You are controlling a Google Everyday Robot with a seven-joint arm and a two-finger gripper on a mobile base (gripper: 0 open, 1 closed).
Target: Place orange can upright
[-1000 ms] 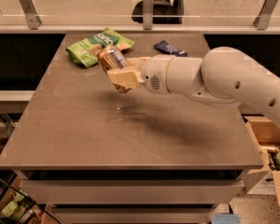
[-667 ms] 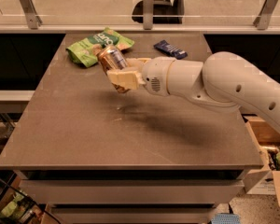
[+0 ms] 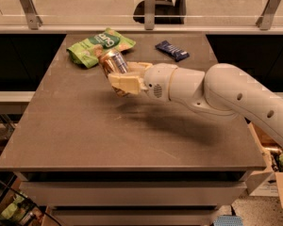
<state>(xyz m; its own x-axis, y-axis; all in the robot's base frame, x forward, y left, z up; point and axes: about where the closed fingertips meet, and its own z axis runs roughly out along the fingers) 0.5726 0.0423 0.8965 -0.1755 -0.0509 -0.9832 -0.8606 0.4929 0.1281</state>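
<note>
Hanging over the table (image 3: 80, 135), the claw (image 3: 119, 75) clasps the orange can (image 3: 112, 62).

Table (image 3: 85, 131): fills my view, arm (image 3: 226, 91) reaching in from the right.
Gripper (image 3: 117, 77): over the table's far-left part, clasping the orange can (image 3: 113, 61).
Orange can: tilted, just before the snack bag (image 3: 96, 46).
Wrapped bar (image 3: 172, 50): far edge, right of the bag.
</note>
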